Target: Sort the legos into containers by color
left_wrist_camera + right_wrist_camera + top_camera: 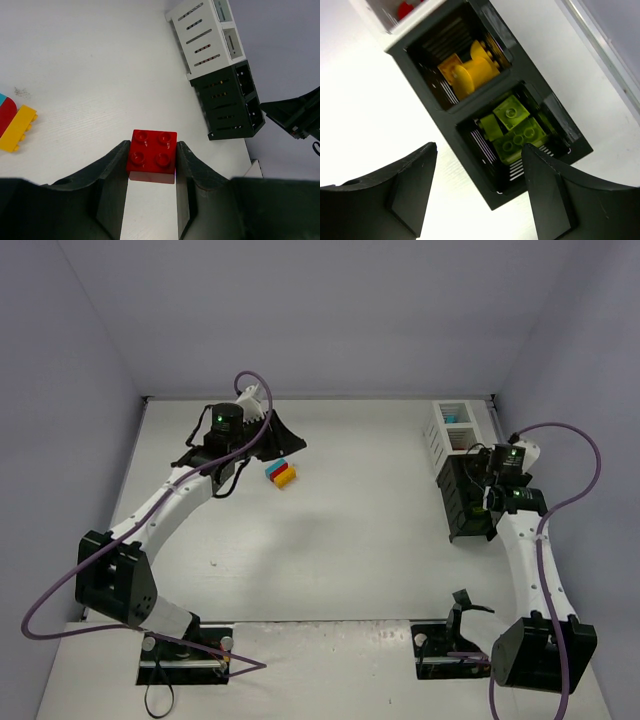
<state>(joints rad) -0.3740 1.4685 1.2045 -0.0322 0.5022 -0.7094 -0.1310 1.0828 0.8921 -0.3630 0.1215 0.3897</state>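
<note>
The left gripper [152,167] is clamping a red brick [151,149] between its two dark fingers [116,175], which are pressing on opposite side faces. The brick is showing a square, glossy top with four round studs. It is being held in the air over the white table [90,60], well apart from the white container [205,40] and the adjoining black containers [225,102]; it is not touching the surface. A yellow brick [17,127], a second red piece [5,116] and a cyan piece [2,98] are lying together at the left edge of the left wrist view. The right gripper [479,152] is hanging with its jaws spread apart, gripping nothing, above the black containers; one compartment is holding yellow pieces [470,70], the next green bricks [517,131].
</note>
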